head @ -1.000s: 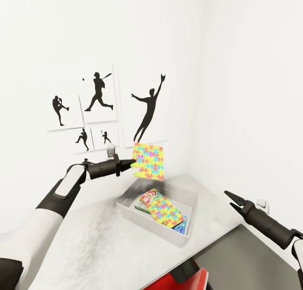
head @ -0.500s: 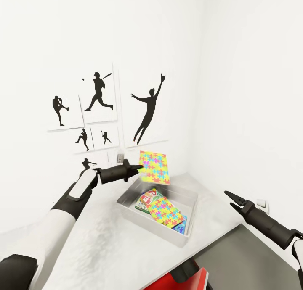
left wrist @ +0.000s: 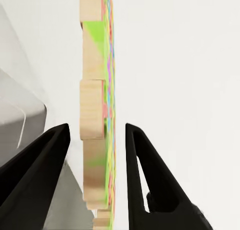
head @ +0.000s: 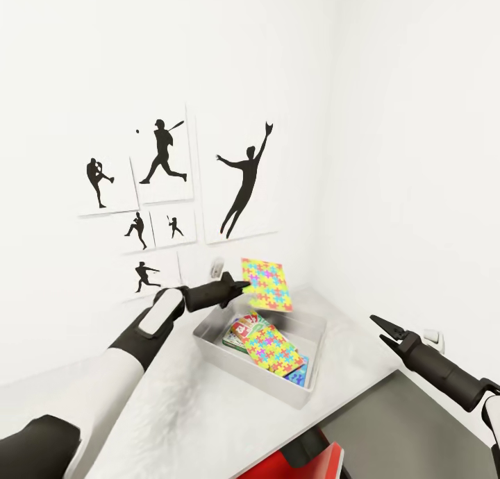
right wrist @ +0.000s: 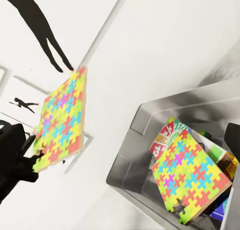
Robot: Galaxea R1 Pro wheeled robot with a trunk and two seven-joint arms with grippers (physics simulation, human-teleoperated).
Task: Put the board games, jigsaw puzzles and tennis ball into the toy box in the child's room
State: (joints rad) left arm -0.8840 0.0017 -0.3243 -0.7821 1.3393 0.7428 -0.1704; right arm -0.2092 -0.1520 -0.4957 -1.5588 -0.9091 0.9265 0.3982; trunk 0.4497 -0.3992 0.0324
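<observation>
Puzzle [head: 267, 284]: thin, stiff, light board pinched at one edge by my left gripper [head: 241, 287].
Right gripper [head: 378, 325] wide open, empty; edge hold may pivot over toy box [head: 219, 354].

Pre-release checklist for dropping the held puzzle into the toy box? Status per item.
1. Left gripper clamped on the held jigsaw puzzle: ok.
2. Held puzzle above the toy box, near its far rim: ok.
3. Fully inside the rim line: cannot tell.
4. Room in the box: ok; other puzzle and Monopoly board game lie in it, the puzzle tilted.
5. Right gripper away from the drop path: ok.
6. Tennis ball in the box: cannot tell.
</observation>
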